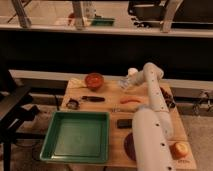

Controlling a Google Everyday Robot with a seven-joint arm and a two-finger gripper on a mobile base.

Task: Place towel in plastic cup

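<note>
My gripper point(125, 84) hangs at the back middle of the wooden table point(95, 106), at the end of the white arm point(150, 125) that rises from the front right and bends at the elbow point(151, 72). It is low over a small pale, see-through shape that may be the plastic cup; I cannot tell them apart. A white rounded object point(132, 71) stands just behind it. A pale crumpled cloth point(75, 82), probably the towel, lies at the back left, well apart from the gripper.
An orange bowl point(94, 80) sits left of the gripper. A carrot point(130, 100), a black-handled tool point(93, 99), a small dark object point(73, 104), a black block point(124, 123), a green tray point(77, 136), a maroon plate point(129, 145) and an orange fruit point(179, 149) lie on the table.
</note>
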